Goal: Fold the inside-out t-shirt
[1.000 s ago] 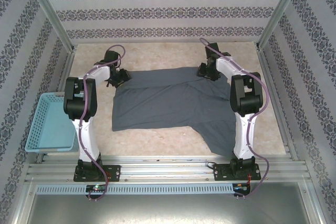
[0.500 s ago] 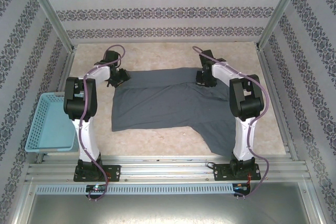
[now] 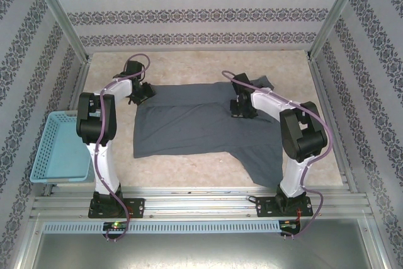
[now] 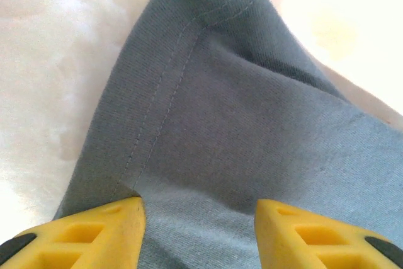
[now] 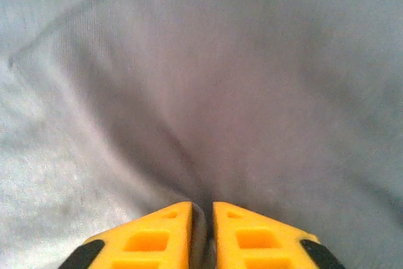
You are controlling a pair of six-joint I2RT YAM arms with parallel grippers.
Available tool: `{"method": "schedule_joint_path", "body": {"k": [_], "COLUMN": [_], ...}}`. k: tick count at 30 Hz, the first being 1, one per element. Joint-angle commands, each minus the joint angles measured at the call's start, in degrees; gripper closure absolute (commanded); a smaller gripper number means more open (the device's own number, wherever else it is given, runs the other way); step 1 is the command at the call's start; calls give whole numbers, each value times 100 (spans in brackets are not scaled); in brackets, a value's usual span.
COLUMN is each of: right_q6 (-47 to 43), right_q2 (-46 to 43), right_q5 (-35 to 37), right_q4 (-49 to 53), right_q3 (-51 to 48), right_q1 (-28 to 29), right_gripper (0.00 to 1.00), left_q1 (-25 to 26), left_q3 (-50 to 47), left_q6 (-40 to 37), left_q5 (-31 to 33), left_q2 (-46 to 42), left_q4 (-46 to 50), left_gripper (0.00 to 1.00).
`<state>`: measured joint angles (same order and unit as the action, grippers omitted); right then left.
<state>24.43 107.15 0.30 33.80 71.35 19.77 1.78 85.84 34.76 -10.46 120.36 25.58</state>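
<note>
The left hand (image 4: 200,234) stands spread over a stitched seam of the inside-out t-shirt (image 3: 189,124); the right hand (image 5: 202,231) pinches its cloth.

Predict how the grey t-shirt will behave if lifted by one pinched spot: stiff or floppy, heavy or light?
Probably floppy: the t-shirt lies flat with soft folds, and creases run into the right gripper pinching it. Likely light: the left wrist view shows a thin knit. Pushed, it would probably bunch up rather than slide whole.
</note>
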Motion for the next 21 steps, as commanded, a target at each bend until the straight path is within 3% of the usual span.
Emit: {"method": "schedule_joint_path", "body": {"k": [1,4,7,15,21], "right_q6": [36,88,143,243,380], "right_q2": [-325,-649,-600,1198,2199], "right_q5": [-603,-903,-647,-95,-167], "right_q4": [-31,-105,-96,423,828], "right_q3": [-122,-40,240,1809,3029], "right_q1": [-64,-353,-670,-1419,-1716], "right_gripper": [70,67,62,60,60], "left_q1": [-69,-64,-64,-76,-141], "left_q3": [130,248,367,629,788], "left_q6": [-30,-61,-84,-64,56], "left_q5": [274,340,343,517,609], "left_q2": [203,241,307,514,655], "left_q4": [191,278,333,463,421], "left_gripper": [50,50,50,49,49]}}
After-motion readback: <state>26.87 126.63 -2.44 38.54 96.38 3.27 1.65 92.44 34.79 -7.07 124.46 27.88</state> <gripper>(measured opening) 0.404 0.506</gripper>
